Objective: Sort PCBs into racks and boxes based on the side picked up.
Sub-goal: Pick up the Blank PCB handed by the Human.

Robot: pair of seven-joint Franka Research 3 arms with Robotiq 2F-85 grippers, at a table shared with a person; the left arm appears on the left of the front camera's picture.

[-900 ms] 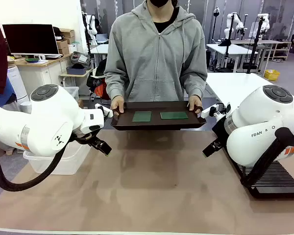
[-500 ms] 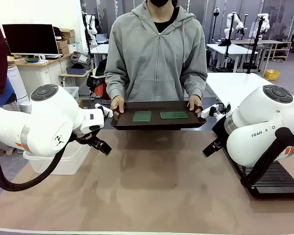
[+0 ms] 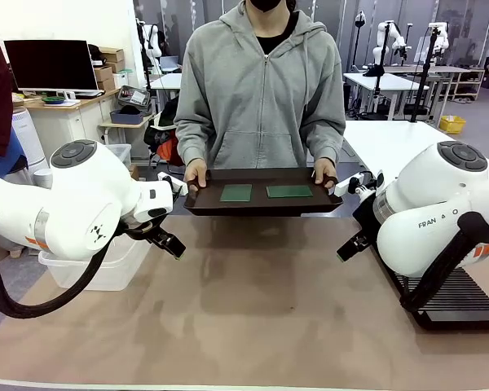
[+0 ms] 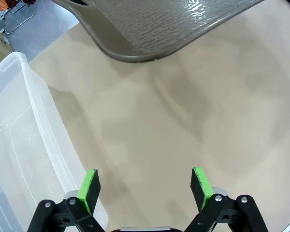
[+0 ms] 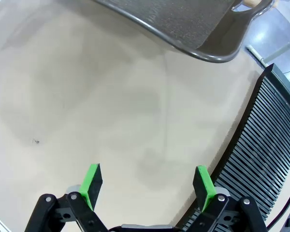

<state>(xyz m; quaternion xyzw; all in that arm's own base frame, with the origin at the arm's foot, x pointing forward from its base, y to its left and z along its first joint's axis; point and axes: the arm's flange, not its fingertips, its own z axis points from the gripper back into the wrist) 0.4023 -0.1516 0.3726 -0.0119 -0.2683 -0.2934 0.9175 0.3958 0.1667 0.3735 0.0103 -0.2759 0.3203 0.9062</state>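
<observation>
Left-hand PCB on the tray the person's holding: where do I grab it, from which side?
Probably by two opposite edges, coming down from above: the left-hand PCB lies flat in the tray, whose raised rim blocks a sideways approach.

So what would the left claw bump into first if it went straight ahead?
Probably the table top: the left claw points down at it, beside the clear tub.

Tray (image 3: 265, 205) over far edge of worktop (image 3: 261, 309), person (image 3: 261, 90) behind it. On tray, side by side: left board (image 3: 236, 193), right board (image 3: 289, 192). Tub (image 3: 106, 273) at worktop's left edge, rack (image 3: 456, 301) at right edge.
</observation>
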